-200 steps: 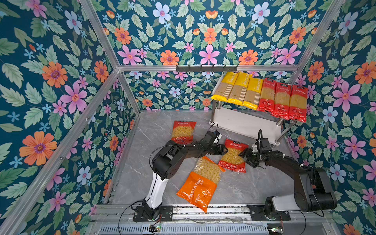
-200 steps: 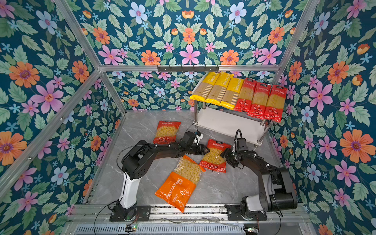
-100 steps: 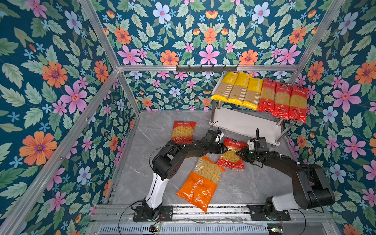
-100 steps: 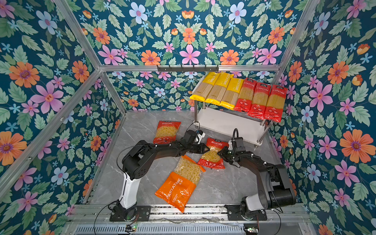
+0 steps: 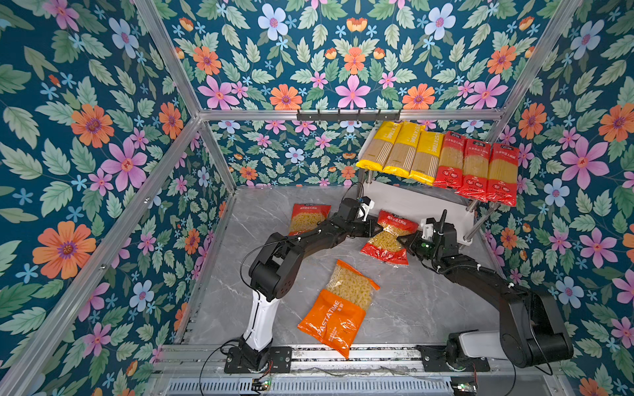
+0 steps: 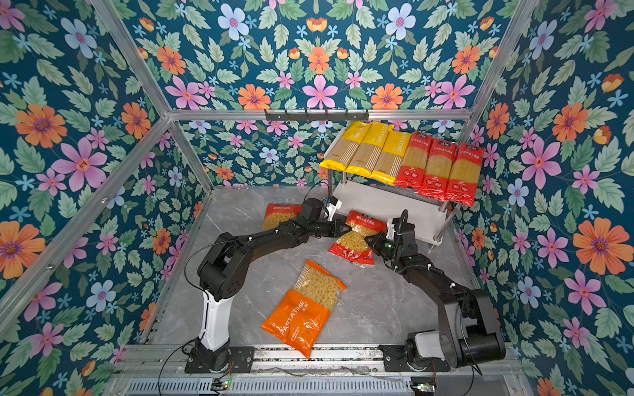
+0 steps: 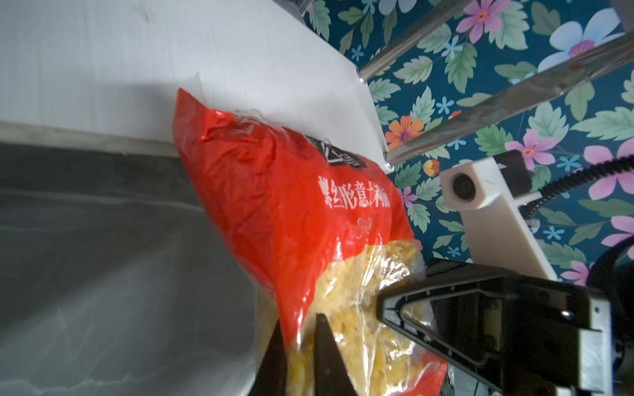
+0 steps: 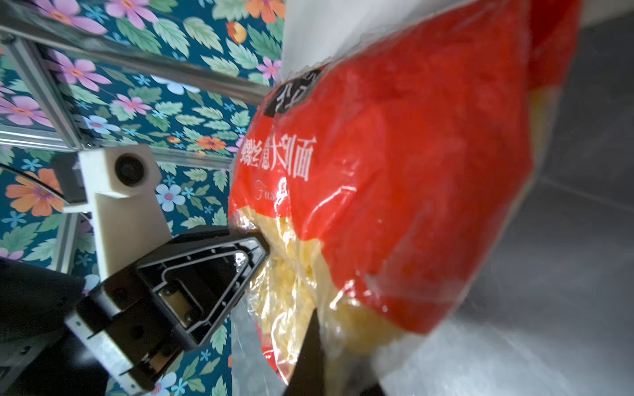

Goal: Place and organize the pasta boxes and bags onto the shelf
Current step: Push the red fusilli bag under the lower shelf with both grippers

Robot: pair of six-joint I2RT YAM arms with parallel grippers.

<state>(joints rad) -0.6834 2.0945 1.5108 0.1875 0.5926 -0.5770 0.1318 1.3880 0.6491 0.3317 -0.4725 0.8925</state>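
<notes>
A short red macaroni bag [image 5: 391, 236] [image 6: 356, 240] hangs tilted just in front of the shelf's lower white board [image 5: 411, 202]. My left gripper [image 5: 377, 230] [image 7: 300, 325] is shut on its left edge. My right gripper [image 5: 406, 241] [image 8: 338, 353] is shut on its right edge, so the bag [image 7: 291, 205] [image 8: 411, 171] is pinched at its clear middle. Its top end touches the board [image 7: 240, 68]. Three yellow spaghetti packs [image 5: 401, 151] and three red spaghetti packs [image 5: 477, 168] lie side by side on the top board.
A second red macaroni bag [image 5: 307, 219] lies flat on the marble floor behind my left arm. The orange macaroni bag [image 5: 343, 305] lies near the front rail. A black hook rail [image 5: 348, 115] runs along the back frame above the shelf. Chrome posts [image 5: 475, 226] stand beside my right wrist.
Both grippers have shut on the red macaroni bag's two sides. The bag has risen off the floor and moved back toward the shelf's lower board.
</notes>
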